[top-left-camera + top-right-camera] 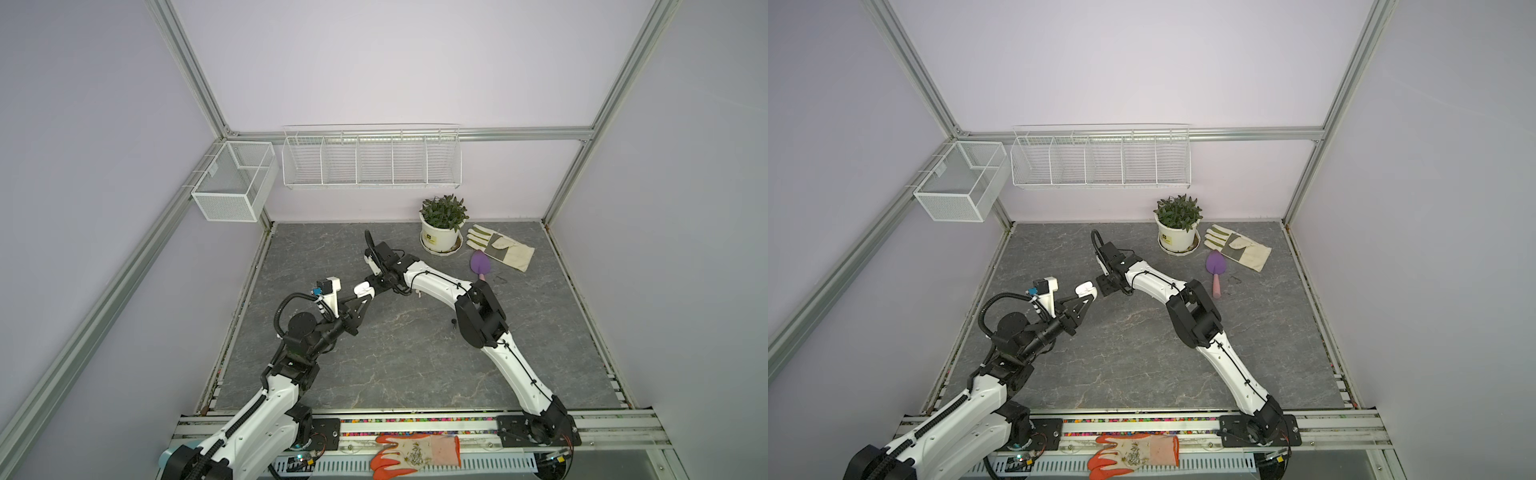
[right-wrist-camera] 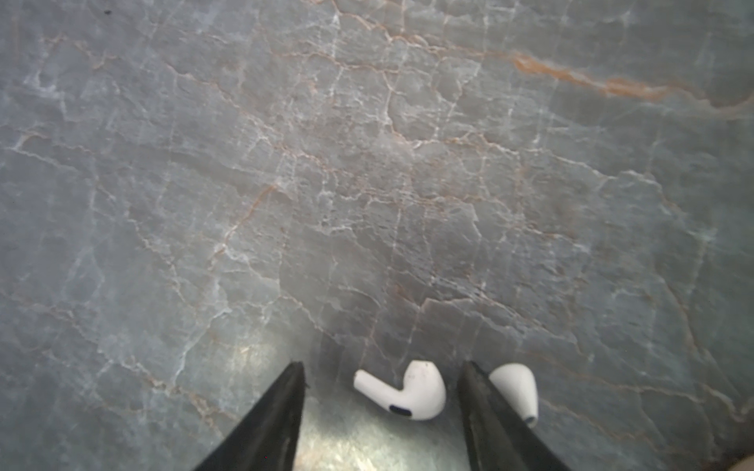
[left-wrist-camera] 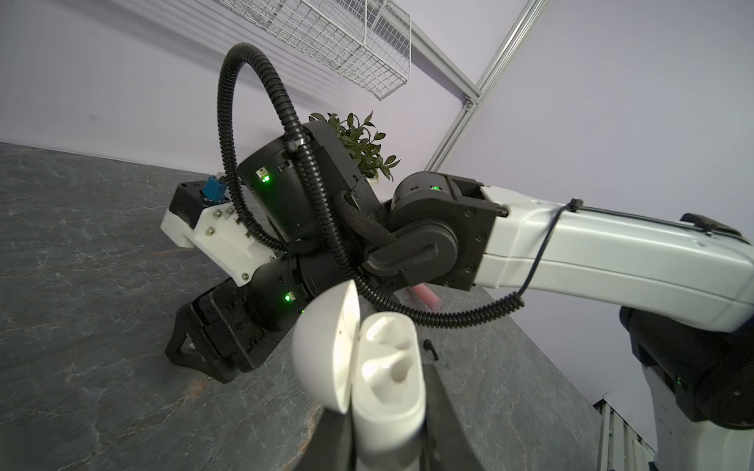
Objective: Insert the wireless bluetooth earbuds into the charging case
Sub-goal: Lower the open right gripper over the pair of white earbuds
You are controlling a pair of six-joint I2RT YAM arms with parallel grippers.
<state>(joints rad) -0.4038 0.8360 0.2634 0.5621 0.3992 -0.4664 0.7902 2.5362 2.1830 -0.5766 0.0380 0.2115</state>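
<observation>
Pretty sure this is a robot lab rig, not anybody's home. An aluminium frame (image 1: 197, 79) is boxing in plain lilac walls (image 1: 374, 62). The left arm (image 1: 257, 419) and right arm (image 1: 515, 365) are sitting bolted to a metal rail (image 1: 615, 428) fronting a grey marble-look desk (image 1: 415, 353). White wire baskets (image 1: 372, 160) are hanging on the back wall. A potted plant (image 1: 438, 239), glove (image 1: 505, 249) and trowel (image 1: 480, 262) are lying at the back.

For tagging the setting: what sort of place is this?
Likely a lab robot cell, not a home: aluminium frame around plain walls, robot arms bolted to a rail, with potted plant and trowel as props.
</observation>
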